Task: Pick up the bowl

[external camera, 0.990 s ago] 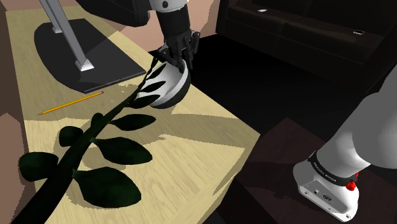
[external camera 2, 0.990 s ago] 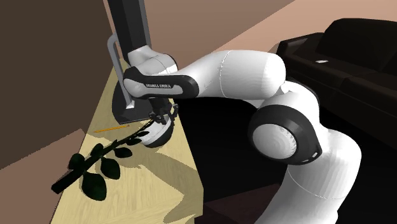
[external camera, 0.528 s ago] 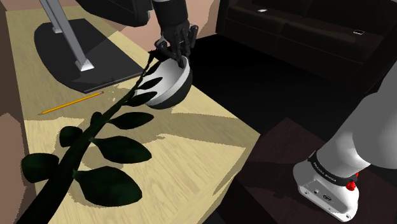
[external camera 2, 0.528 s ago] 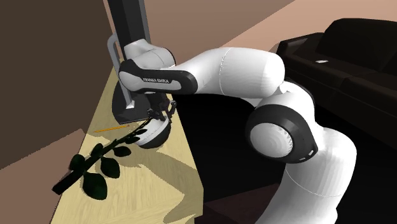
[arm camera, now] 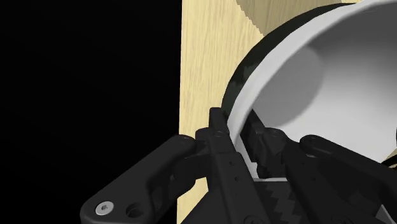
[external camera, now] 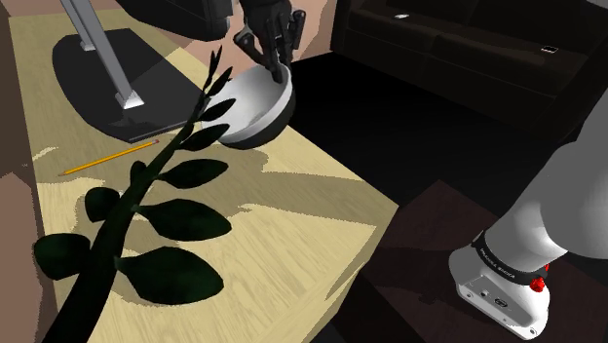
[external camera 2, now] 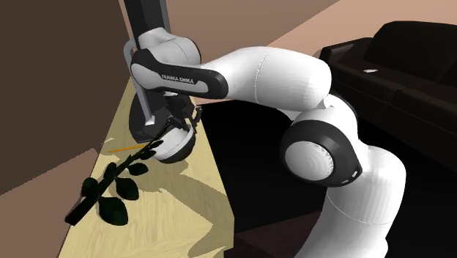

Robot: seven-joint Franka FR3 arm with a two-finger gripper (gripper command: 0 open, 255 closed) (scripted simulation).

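- The wooden table lies below my pincer, with a leafy branch near it
- The bowl hangs tilted from the pincer, seemingly clear of the table
- I judge it stiff, light and smooth, so liable to slip
- The fingers are closed on its rim, one inside and one outside, which looks the sensible hold

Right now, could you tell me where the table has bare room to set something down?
The widest bare patch of table lies between the leafy branch and the table's edge at the shoulder view's right, below the bowl. It is crowded near the pencil, the dark base and the gripper clasping the bowl.
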